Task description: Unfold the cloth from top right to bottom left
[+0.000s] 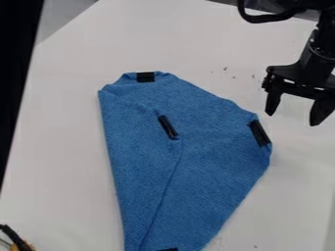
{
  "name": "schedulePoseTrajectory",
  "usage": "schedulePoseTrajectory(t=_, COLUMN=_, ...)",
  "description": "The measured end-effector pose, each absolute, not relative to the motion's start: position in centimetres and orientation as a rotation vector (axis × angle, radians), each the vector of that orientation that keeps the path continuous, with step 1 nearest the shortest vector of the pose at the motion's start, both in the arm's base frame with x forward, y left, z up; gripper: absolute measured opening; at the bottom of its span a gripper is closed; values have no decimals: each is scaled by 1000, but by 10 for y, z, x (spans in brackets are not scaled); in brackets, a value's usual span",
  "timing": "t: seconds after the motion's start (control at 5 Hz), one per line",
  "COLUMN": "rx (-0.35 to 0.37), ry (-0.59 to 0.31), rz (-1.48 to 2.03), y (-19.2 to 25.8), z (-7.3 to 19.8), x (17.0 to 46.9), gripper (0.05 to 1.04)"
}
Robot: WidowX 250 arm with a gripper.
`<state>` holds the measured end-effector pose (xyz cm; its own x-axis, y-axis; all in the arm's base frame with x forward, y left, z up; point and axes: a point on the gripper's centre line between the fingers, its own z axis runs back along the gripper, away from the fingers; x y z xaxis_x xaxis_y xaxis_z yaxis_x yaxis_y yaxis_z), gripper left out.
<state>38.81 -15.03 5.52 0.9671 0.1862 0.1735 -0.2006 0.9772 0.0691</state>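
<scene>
The gripper hangs at the right side of the camera view, open, with a wide gap and nothing between its fingers. It is up and to the right of the blue cloth, apart from it. The cloth lies on the white table with a layer folded over along its left side, the flap's edge running down from the middle. Black tape strips mark it: one at the top, one at the right corner, one at the bottom edge of the view, and one on the folded corner near the middle.
Around the cloth is the white table, with small dark specks above the cloth. A black cable loops at the top right by the arm. At the bottom left corner sits a small black and orange object. A dark strip runs down the left edge.
</scene>
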Motion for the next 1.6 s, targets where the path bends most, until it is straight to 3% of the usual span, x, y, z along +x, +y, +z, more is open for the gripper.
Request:
schedulePoseTrajectory(t=0.4, rx=132, ry=-105, rz=211, y=-137, z=33, x=371, gripper=1000)
schedulePoseTrajectory(t=0.6, rx=176, ry=-148, rz=251, y=-108, z=61, x=362, gripper=1000)
schedulePoseTrajectory(t=0.8, rx=179, ry=-162, rz=287, y=-84, z=62, x=346, gripper=1000)
schedulePoseTrajectory(t=1.2, rx=123, ry=-153, rz=352, y=-40, z=36, x=328, gripper=1000)
schedulePoseTrajectory(t=1.6, rx=92, ry=-154, rz=373, y=-19, z=32, x=330, gripper=1000)
